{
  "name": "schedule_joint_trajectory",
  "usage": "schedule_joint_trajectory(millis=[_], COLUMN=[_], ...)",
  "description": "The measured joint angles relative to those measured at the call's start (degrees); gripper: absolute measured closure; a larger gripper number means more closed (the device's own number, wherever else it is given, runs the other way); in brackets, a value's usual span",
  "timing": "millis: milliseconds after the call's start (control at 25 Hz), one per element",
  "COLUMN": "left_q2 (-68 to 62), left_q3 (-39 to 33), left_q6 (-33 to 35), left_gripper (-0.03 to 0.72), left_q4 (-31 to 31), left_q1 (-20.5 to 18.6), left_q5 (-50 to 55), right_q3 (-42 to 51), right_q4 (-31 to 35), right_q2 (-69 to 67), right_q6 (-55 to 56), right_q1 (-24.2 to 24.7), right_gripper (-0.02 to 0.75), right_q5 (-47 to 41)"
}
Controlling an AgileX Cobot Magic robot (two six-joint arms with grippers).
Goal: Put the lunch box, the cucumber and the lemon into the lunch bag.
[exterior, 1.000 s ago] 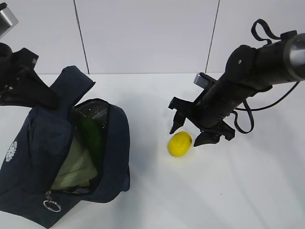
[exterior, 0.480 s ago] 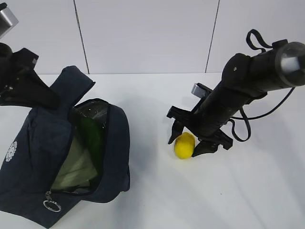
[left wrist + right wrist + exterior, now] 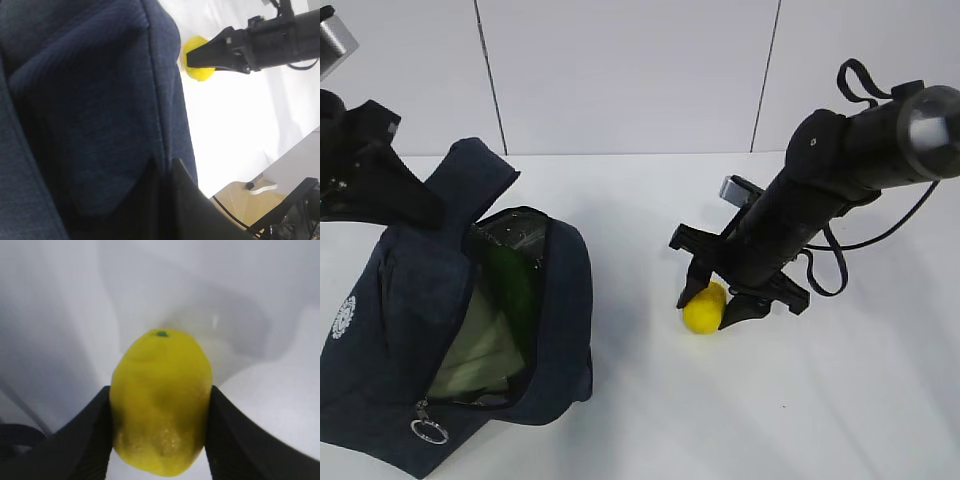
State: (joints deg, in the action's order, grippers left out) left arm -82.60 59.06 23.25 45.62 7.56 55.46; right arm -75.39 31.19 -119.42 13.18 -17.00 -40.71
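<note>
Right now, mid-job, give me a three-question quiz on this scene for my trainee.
1. True or false: the lemon is already inside the bag.
2. Which gripper has its jaws on either side of the lemon? A) left B) right C) neither
3. Fill in: the green item standing in the bag's open mouth, next to the pale lid of the lunch box, is the ____.

Key
1. False. It lies on the table, to the right of the bag.
2. B. The right gripper has a finger against each side of the lemon, which sits on the table.
3. Cucumber.
</note>
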Motion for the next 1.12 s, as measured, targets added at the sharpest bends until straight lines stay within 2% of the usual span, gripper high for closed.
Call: schedule_joint_trajectory(millis=[240,360,640,840,1120], left_q2=[0.0,0.0,0.0,0.0,0.0], left_q3=[0.0,0.0,0.0,0.0,0.0], left_q6=[0.0,0.0,0.0,0.1,0.1], left_gripper=[0.694,0.694,0.694,0.694,0.694], left_q4=[0.1,0.1,0.1,0.4,1.7], left_q1=[0.0,0.0,0.0,0.0,0.0], left_q5=[0.0,-0.2,-0.4,-0.4,-0.4], right_q3=[-4.2,-5.8,-6.1,-6.1,-6.1], right_q4=[0.0,2.2,21.7,29.5,31.6], right_q2=[5.6,9.1,11.5,11.5,11.5], right_q6=[-12.7,-18.9,-37.8,-46.5,-54.2], right_q1=[0.0,0.0,-0.4,-3.5,-10.1], right_gripper=[0.342,0.343,0.344,0.344,0.344], right_q5=[-7.1,-11.4,-23.3,-19.7,-8.6])
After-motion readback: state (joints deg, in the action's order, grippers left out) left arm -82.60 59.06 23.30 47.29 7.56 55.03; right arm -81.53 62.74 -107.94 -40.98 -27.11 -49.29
